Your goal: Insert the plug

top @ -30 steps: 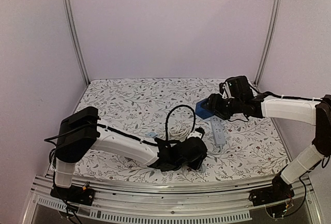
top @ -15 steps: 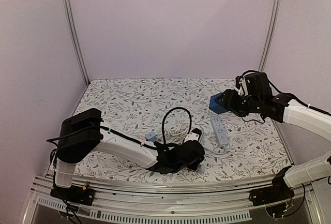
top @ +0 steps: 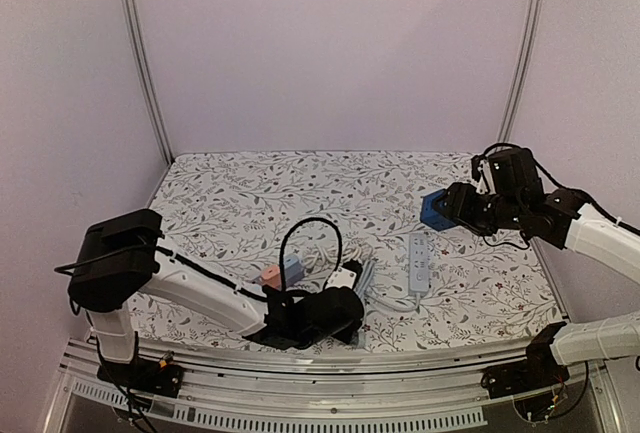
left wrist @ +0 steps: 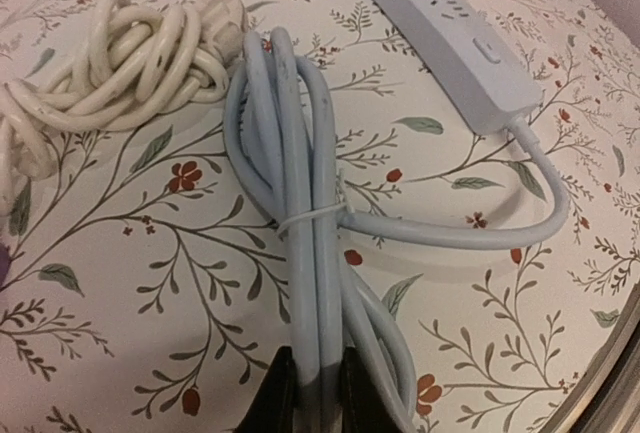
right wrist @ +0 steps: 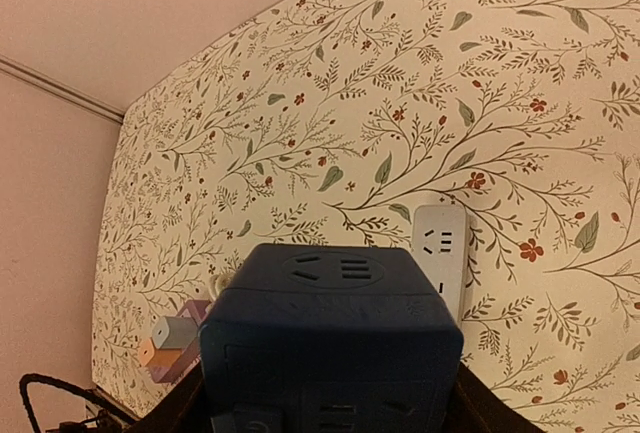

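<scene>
My left gripper (top: 352,311) is low at the table's front, shut on a tied bundle of pale grey cable (left wrist: 300,183); its fingers (left wrist: 278,398) pinch the strands at the bundle's near end (left wrist: 312,378). That cable runs to a white power strip (top: 418,261), also visible in the left wrist view (left wrist: 450,23). A cream coiled cord (left wrist: 120,53) with its plug (left wrist: 222,15) lies beside the bundle. My right gripper (top: 452,209) is shut on a dark blue cube socket (top: 435,210), held above the table at the right, its socket face (right wrist: 330,273) showing in the right wrist view.
Small pink, grey and orange adapter blocks (top: 278,273) sit left of the cords, also in the right wrist view (right wrist: 168,345). A black cable loop (top: 300,238) arches over the left wrist. Aluminium posts (top: 520,53) stand at the back corners.
My left gripper has pulled back left and nearer, dragging the grey cable and the power strip with it. My right gripper has carried the blue cube to the right.
</scene>
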Motion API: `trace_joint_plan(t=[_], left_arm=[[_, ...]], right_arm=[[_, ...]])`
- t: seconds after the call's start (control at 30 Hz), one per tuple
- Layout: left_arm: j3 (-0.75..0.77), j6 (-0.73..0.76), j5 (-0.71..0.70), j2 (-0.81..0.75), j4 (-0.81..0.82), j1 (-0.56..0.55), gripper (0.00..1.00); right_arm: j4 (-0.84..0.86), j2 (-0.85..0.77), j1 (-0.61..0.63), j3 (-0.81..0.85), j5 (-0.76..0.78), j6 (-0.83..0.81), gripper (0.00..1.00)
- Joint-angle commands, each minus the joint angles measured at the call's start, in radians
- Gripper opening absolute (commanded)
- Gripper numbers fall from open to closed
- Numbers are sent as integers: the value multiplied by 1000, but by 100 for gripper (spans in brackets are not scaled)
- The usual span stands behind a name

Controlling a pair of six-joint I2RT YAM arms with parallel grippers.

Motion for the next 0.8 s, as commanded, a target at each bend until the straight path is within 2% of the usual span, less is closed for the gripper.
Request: trace_joint_plan(t=[0.0, 0.37, 0.6, 0.67, 0.7, 0.77], left_arm=[[-76, -14, -18, -39, -49, -37, 0], [-207, -43, -37, -115, -44, -66, 0], [-221, -46, -47, -105, -27, -81, 2], [-223, -41, -48, -108, -15, -86, 12], [-226, -42, -51, -113, -9, -89, 26], [-234, -36, -51, -122, 5, -92, 46]], right_arm=[[-57, -39, -4, -18, 32, -22, 23], [-176, -72, -3, -5, 33, -51, 20], [-216, -69, -1, -9, -2, -71, 13], [-228, -66, -1, -9, -5, -75, 12], [-233, -66, 0, -9, -6, -76, 10], [-243, -68, 2, -8, -7, -76, 1]])
